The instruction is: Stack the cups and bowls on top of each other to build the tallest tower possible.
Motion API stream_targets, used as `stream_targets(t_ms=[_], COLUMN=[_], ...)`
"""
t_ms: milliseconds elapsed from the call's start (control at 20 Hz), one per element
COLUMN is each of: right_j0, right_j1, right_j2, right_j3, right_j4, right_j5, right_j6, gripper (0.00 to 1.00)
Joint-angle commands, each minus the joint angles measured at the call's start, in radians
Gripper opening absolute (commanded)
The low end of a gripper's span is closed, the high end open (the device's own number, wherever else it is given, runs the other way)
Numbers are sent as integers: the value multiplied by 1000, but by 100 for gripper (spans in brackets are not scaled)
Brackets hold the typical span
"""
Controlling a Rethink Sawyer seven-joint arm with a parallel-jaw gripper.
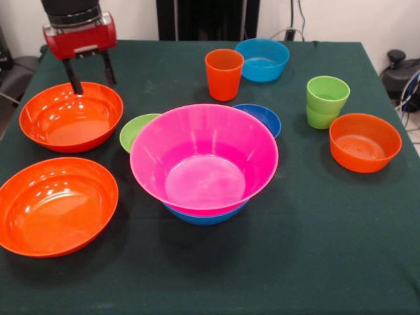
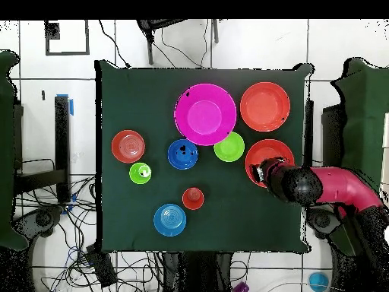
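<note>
Spread apart and empty, the claw [image 1: 89, 73] is held over the far rim of an orange bowl [image 1: 71, 117] at the left of the front view; its two dark fingers [image 1: 72, 77] are seen apart with nothing between them. Whether the tips touch the rim cannot be told.

Nearest the camera, a second large orange bowl [image 1: 57, 205] is seen empty on the green surface [image 1: 315, 249]. Beside it, at the middle, a large pink bowl [image 1: 204, 157] is nested in a blue bowl [image 1: 203, 216], of which only the lower edge shows; the pink bowl holds nothing. A small orange bowl [image 1: 365, 142] is placed at the right, empty.

Behind the pink bowl, a small lime green bowl [image 1: 136, 130] and a dark blue bowl [image 1: 261, 117] are partly hidden. Two lime green cups [image 1: 326, 101] are stacked one in the other at the right. Farther back, an orange cup [image 1: 224, 74] stands upright just beside a light blue bowl [image 1: 262, 60].

The pink and blue stack lies well apart from the claw, nearer the camera and to its right in the front view, with the lime green bowl between.
</note>
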Motion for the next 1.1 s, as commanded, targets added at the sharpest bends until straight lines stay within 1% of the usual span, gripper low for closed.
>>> stream_targets(t_ms=[50,250,550,650,900,1100], right_j0=[28,33,23,24,38,43], right_j1=[-2,8,22,20,-8,-14], right_j2=[36,37,50,55,53,51], right_j3=[-33,-41,-1,25,81,102], right_j4=[-4,-11,7,7,16,6], right_j5=[126,128,122,107,71,48], right_j6=[-258,-252,-229,-212,-130,-105], gripper=[100,100,100,100,100,100])
